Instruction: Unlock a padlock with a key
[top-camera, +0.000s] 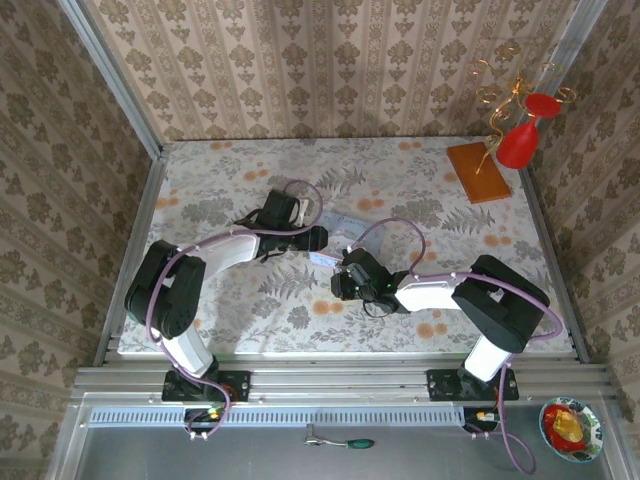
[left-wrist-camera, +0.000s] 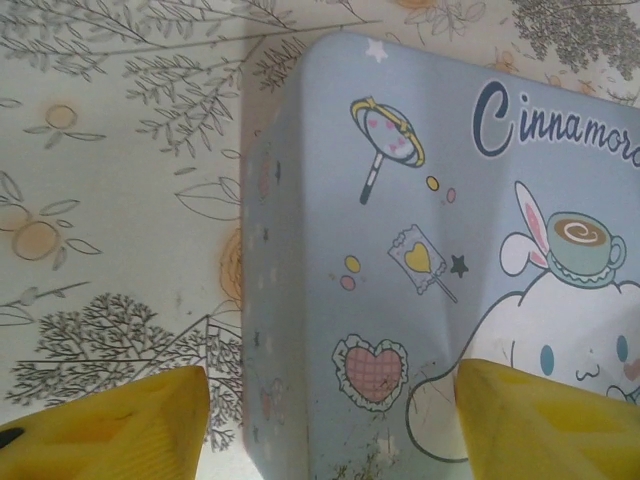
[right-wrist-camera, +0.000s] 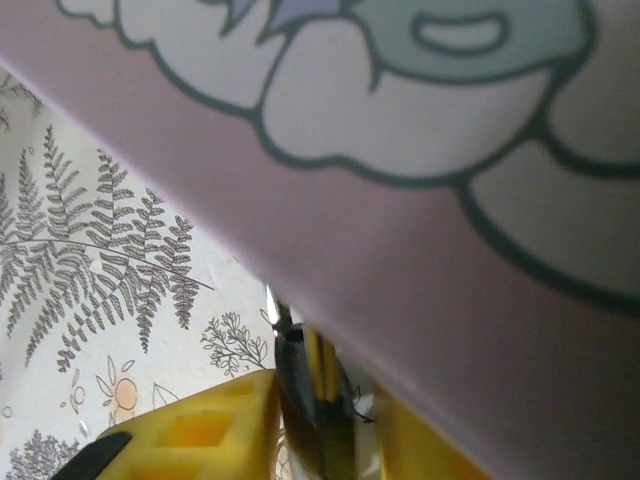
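2 tiny metal parts are to be handled, and both are judged light, rigid and slick, so a slack pinch would let either slip or twist. A small dark metal piece, taken to be the padlock (right-wrist-camera: 305, 415), is seen in the right wrist view just under the near edge of the tin (left-wrist-camera: 330, 250), close to the middle of the table (top-camera: 230, 170). It is best held by the flat sides of its body, with the keyhole end left free. It would probably swing if it were only nudged. The key is judged thin and stiff and best pinched by its head, but it is too small to be made out.

The right gripper (top-camera: 342, 272) is brought low to the tin's near edge. Its jaws stand narrow with the dark piece between the yellow pads (right-wrist-camera: 200, 440), but whether it is actually clamped cannot be told. The right arm is stretched leftward from its near-right base.

The left gripper (left-wrist-camera: 335, 425) is held part open: 1 pad lies out over the table left of the tin and 1 above the lid, and nothing is gripped. The left arm is folded at its elbow on the left and reaches far and right to the tin.
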